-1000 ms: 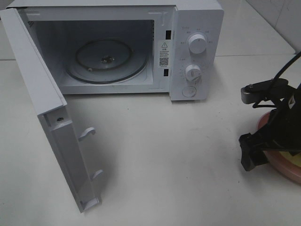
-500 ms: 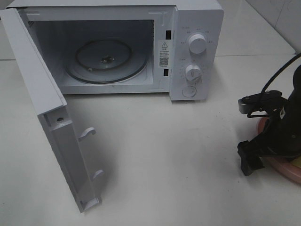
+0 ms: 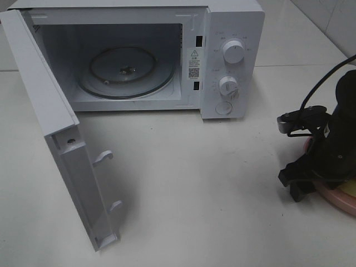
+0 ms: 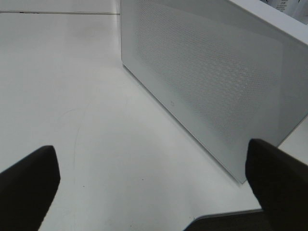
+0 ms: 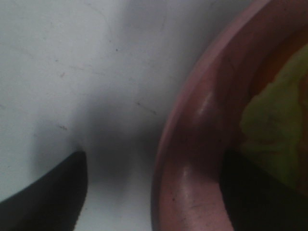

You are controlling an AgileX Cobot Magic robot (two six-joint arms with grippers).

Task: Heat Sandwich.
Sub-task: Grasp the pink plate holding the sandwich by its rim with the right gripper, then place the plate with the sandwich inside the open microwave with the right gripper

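Only a pale yellow-green edge of the sandwich (image 3: 351, 187) shows in the high view at the far right, lying on a round pink plate (image 3: 332, 198). My right gripper (image 3: 303, 181) is down over the plate's near-left rim and hides most of it. The right wrist view has the green lettuce of the sandwich (image 5: 274, 115) inside the plate (image 5: 192, 144). My right gripper (image 5: 151, 192) straddles the rim, one finger on the table outside and one inside, jaws still apart. In the left wrist view my left gripper (image 4: 154, 192) is open and holds nothing.
A white microwave (image 3: 233, 33) stands at the back with its door (image 3: 50, 111) swung wide open to the left and a glass turntable (image 3: 125, 69) inside. The door's outer face (image 4: 207, 86) is close ahead of the left gripper. A black cable arcs above the right arm.
The right gripper has sunk lower onto the plate's rim and shifted slightly left, and its jaws have narrowed. Nothing else has moved.
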